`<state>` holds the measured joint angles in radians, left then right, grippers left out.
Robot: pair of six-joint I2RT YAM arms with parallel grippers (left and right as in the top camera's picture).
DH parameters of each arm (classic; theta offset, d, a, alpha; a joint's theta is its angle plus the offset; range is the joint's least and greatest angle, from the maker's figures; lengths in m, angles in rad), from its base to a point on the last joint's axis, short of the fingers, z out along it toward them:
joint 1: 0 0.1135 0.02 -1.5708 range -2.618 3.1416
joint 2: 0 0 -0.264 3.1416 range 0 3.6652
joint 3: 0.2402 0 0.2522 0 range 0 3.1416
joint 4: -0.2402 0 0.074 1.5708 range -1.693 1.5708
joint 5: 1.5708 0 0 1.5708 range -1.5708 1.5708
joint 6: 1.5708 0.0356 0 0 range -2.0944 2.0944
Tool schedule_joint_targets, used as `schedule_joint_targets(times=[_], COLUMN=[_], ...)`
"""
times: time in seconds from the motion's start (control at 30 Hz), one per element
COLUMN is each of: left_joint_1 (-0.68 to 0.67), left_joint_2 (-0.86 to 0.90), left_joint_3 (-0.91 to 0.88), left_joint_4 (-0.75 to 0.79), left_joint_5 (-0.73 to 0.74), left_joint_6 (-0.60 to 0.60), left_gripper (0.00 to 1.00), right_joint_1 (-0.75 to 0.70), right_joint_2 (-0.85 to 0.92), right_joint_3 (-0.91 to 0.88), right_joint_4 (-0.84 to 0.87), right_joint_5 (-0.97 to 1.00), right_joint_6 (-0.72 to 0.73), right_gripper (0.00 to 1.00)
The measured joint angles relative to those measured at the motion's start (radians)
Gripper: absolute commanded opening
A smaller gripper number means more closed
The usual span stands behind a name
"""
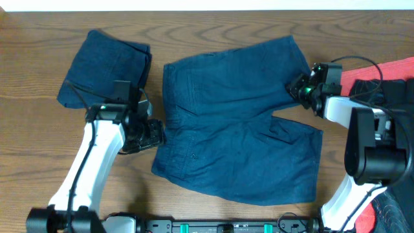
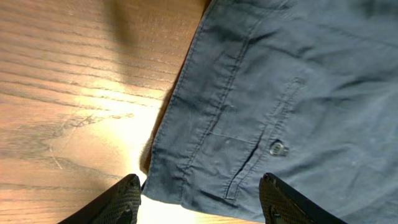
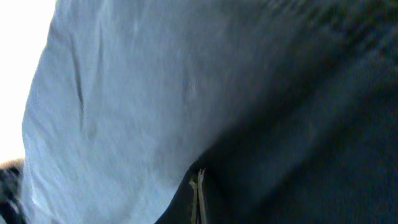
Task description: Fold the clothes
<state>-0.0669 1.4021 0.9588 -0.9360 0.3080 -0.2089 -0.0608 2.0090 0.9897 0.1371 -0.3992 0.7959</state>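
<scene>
Wooden table (image 1: 39,129); soft, limp shorts (image 1: 239,136), best taken at waistband (image 2: 186,118) or hem (image 1: 301,59); left gripper (image 2: 199,198) spread; right gripper (image 1: 299,87) pinching hem.

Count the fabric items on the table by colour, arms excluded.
Navy: 2 (flat shorts, folded bundle)
Red: 1 (red cloth at the right edge, partly hidden, so it may be more than one piece)
Black: 1 (black cloth at the right edge)
Total: 4
</scene>
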Motion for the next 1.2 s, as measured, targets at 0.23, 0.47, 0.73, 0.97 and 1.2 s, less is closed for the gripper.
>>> schedule_joint_targets(times=[0.23,0.47,0.73,0.97,1.2], left_joint_1=[0.000,0.000,0.000,0.000,0.000], left_joint_2=[-0.050,-0.050,-0.050,-0.050,-0.050], left_joint_3=[0.000,0.000,0.000,-0.001,-0.053], left_joint_4=[0.002,0.002,-0.027,-0.097,-0.112], left_joint_5=[0.000,0.000,0.000,0.000,0.000], left_joint_6=[0.000,0.000,0.000,0.000,0.000], left_gripper=[0.63,0.67,0.73,0.73,0.75], right_joint_1=[0.067,0.176,0.037,-0.215,-0.257], right_joint_2=[0.167,0.248,0.095,-0.309,-0.462], right_joint_3=[0.165,0.327,0.348,0.362,0.353], right_joint_4=[0.132,0.081,-0.250,-0.765,-1.349], right_joint_5=[-0.008,0.007,-0.096,-0.125,0.016], right_joint_6=[0.178,0.165,-0.049,-0.276,-0.394], right_gripper=[0.01,0.10,0.35,0.40,0.40])
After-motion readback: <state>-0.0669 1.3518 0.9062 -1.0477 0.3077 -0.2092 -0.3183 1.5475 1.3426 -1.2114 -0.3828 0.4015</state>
